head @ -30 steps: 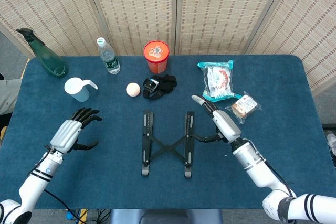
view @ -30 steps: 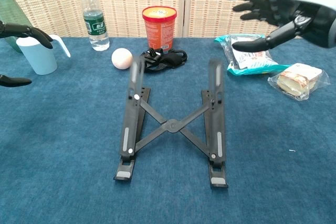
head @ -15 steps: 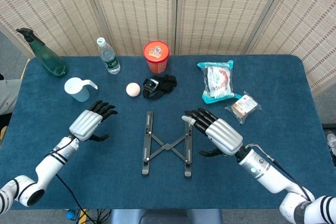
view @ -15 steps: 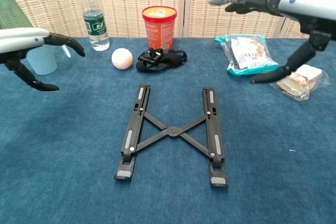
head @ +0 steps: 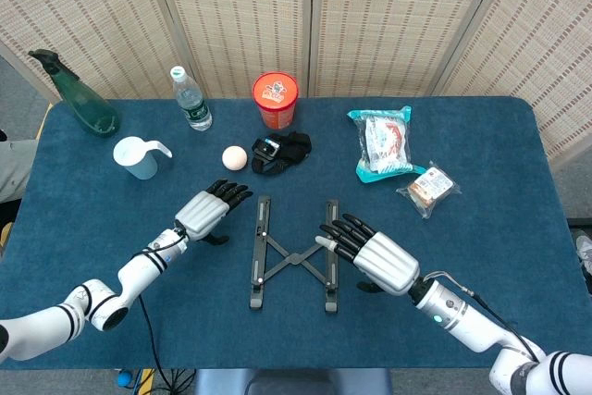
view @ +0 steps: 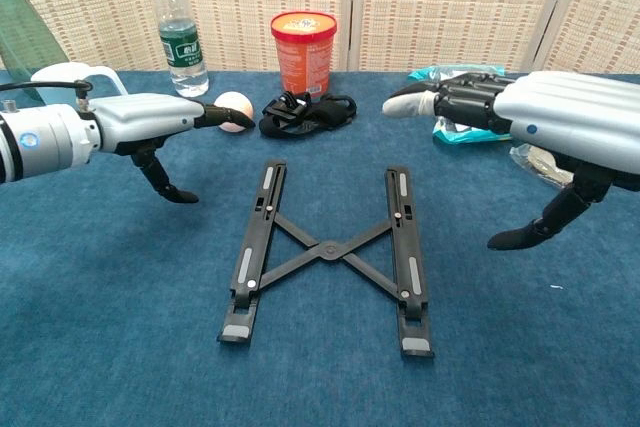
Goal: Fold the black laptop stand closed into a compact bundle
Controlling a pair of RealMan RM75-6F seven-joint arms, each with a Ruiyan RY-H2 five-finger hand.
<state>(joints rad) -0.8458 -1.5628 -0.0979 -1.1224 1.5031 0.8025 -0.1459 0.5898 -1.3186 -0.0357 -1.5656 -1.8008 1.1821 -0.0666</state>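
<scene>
The black laptop stand [view: 328, 250] lies flat on the blue counter [head: 518, 228], in the middle, near the front edge. Its two long bars sit apart, joined by a cross in the middle — so it is not folded shut yet.

The left hand [head: 211, 210] hovers just beside the left bar, fingers stretched out and apart, thumb hanging down. It holds nothing. The right hand [head: 365, 252] hovers by the right bar, fingers spread out over it, thumb down. It holds nothing too. In the chest view neither hand touches the stand.

I think this is the step of getting ready to push. Next, each hand should come down to the outer side of its bar and press inward, so the cross closes and the bars meet (both sides together, or the stand may just slide away).

The ball [head: 235, 157] and strap [head: 283, 149] lie behind, well clear.
</scene>
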